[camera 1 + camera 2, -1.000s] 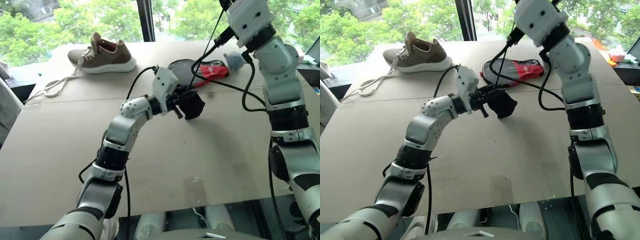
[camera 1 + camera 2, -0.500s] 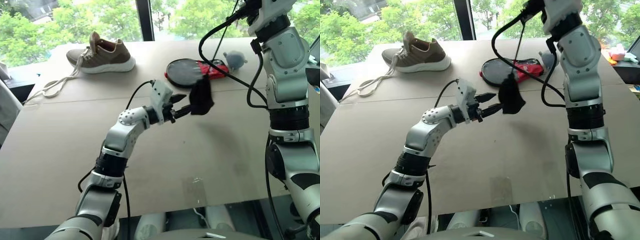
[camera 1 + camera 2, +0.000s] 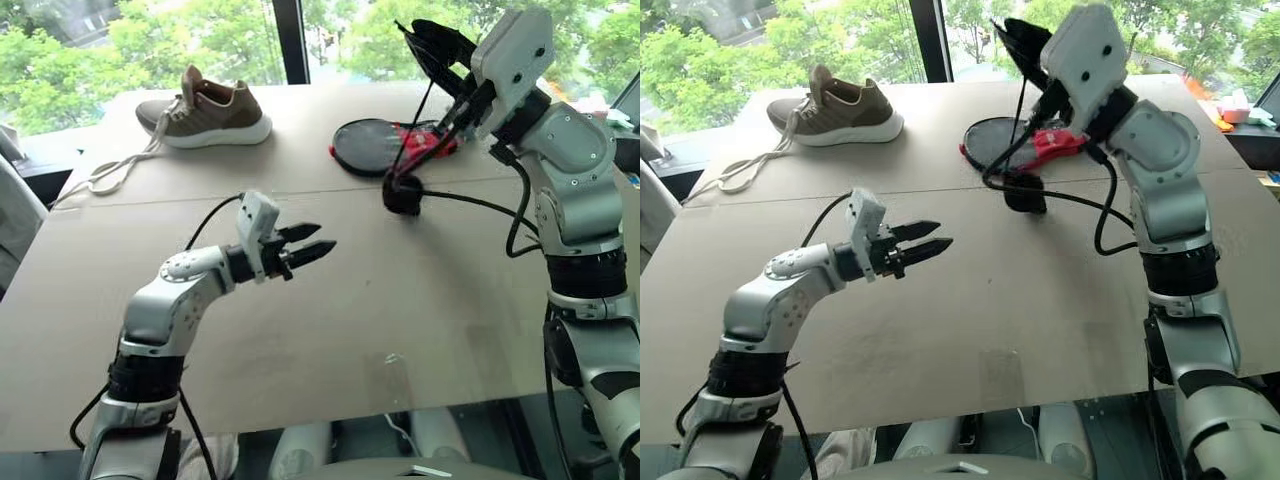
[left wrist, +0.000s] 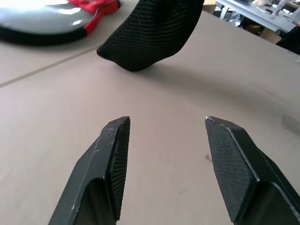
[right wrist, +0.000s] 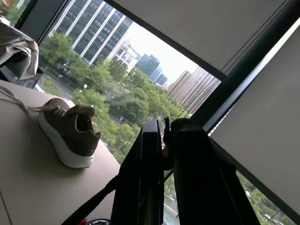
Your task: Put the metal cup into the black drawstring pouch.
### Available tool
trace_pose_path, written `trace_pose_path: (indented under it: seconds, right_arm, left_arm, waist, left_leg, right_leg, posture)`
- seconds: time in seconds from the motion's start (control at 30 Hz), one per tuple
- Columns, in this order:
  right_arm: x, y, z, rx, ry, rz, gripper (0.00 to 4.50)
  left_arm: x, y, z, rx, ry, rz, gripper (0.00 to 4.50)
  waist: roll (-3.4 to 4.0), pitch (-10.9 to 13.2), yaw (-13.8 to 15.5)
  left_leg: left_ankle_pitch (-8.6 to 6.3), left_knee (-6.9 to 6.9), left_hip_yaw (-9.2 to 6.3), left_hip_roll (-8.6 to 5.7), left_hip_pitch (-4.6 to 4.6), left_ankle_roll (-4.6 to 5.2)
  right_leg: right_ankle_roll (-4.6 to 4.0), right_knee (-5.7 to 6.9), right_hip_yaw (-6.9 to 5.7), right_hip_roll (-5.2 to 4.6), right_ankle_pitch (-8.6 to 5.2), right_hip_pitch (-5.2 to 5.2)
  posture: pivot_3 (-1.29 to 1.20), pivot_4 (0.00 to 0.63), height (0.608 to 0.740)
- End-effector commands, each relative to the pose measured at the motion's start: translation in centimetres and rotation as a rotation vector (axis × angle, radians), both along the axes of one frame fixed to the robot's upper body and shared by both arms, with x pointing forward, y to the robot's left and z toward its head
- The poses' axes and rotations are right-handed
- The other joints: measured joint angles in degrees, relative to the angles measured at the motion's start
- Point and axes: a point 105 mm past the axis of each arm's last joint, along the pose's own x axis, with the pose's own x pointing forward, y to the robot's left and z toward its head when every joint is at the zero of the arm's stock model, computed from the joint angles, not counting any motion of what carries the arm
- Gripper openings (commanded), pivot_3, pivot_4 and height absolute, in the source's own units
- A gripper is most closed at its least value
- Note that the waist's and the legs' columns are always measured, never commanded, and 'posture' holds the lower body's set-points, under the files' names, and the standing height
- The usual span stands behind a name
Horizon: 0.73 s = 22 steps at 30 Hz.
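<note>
Left wrist view: the left gripper [image 4: 164, 129] is holding its jaws spread wide with nothing between them, hovering over the cardboard-covered table [image 3: 420, 320]. The black drawstring pouch [image 4: 150, 33] is sitting ahead of the fingertips, apart from them, its bulging bottom touching the table. In the head views the pouch [image 3: 402, 193] is resting on the table, its thin cord [image 3: 425, 125] running up to the raised right gripper [image 3: 430, 40]. Whether the right jaws are still pinching the cord I cannot tell; the fingers [image 5: 154, 178] are lying nearly together. The grey-and-red paddle [image 3: 375, 145] is lying just beyond the pouch, the brown sneaker [image 3: 208, 108] well apart.
</note>
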Motion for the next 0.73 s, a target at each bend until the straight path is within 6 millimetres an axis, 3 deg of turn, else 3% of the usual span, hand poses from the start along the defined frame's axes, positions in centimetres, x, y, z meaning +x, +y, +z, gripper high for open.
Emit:
trace_pose_path:
  seconds: [0.03,0.1,0.27,0.33,0.53,0.73]
  right_arm:
    - [-0.3,-2.6,-3.9,-0.226,0.074,-0.047,2.30]
    - [-0.2,-5.4,-6.9,-0.355,0.130,-0.110,3.16]
    - [-3.5,-11.9,-15.0,-0.539,0.421,-0.114,3.16]
    - [-5.0,-13.8,-16.8,-0.343,0.560,-0.112,3.16]
    - [-7.1,-13.8,-18.4,0.146,0.724,0.003,3.16]
    - [-8.2,-13.4,-20.3,0.216,0.843,0.114,3.16]
  left_arm:
    - [-2.0,0.5,0.9,0.003,-0.011,-0.033,2.62]
    - [-3.5,0.6,0.0,0.011,0.041,-0.047,2.62]
    - [-7.1,1.5,-3.2,0.081,0.170,-0.046,2.62]
    - [-8.5,2.7,-5.1,0.145,0.192,-0.001,2.62]
    - [-9.0,5.2,-6.9,0.273,0.049,0.177,2.62]
    - [-8.5,5.3,-5.9,0.266,-0.076,0.258,2.62]
  waist:
    - [-0.01,0.0,0.3]
    - [0.00,0.0,0.3]
    - [-0.05,0.0,0.5]
    - [-0.06,0.0,0.6]
    - [0.06,0.0,0.0]
    - [0.10,-0.1,0.0]
  left_leg:
    - [-0.01,0.01,0.01,-0.03,0.00,0.02]
    - [-0.03,0.01,0.08,-0.07,-0.01,0.06]
    - [-0.04,0.00,0.13,0.03,0.07,0.05]
    - [-0.04,-0.03,0.16,0.06,0.10,0.06]
    - [-0.08,0.03,0.35,0.38,0.65,0.11]
    - [-0.26,-0.02,0.23,0.59,1.00,-0.17]
  right_leg:
    - [0.00,-0.05,-0.01,-0.05,0.00,0.03]
    - [-0.03,-0.09,0.01,-0.11,-0.03,0.02]
    - [-0.05,-0.09,0.02,-0.06,-0.05,0.07]
    - [-0.24,-0.09,0.04,-0.05,-0.17,0.07]
    - [-0.28,-0.19,0.22,-0.13,-0.17,0.51]
    - [-0.08,-0.42,-0.01,-0.18,-0.28,0.91]
  posture:
    - [0.00,0.150,0.740]
    - [0.00,0.150,0.740]
    - [0.00,0.150,0.740]
    - [0.00,0.150,0.740]
    - [0.00,0.150,0.740]
    - [0.00,0.150,0.740]
